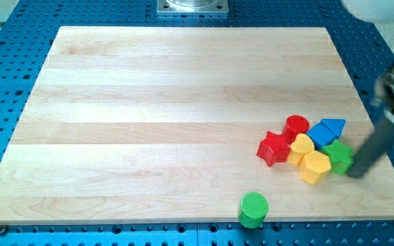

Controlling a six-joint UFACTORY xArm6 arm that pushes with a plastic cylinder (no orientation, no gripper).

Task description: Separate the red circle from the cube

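So your red circle point(297, 126) is jammed at the top of that cluster on the board's point(149, 89) right side, touching the blue cube point(319, 134) on its right, with the red star point(273, 148) and yellow heart point(301, 147) just below it. The blue triangle point(333, 126), yellow hexagon point(314, 167) and green star point(338, 157) are packed in too. The green circle point(254, 208) sits alone near the bottom edge.

There's no hand to open or close here, just my tip point(356, 171), sitting right beside the green star on the view's right.

I'd swing around above the pile and wedge in between circle and cube, nudging the circle left. Go slow or you'll drag everything along.

No containers anywhere, nothing to report there.
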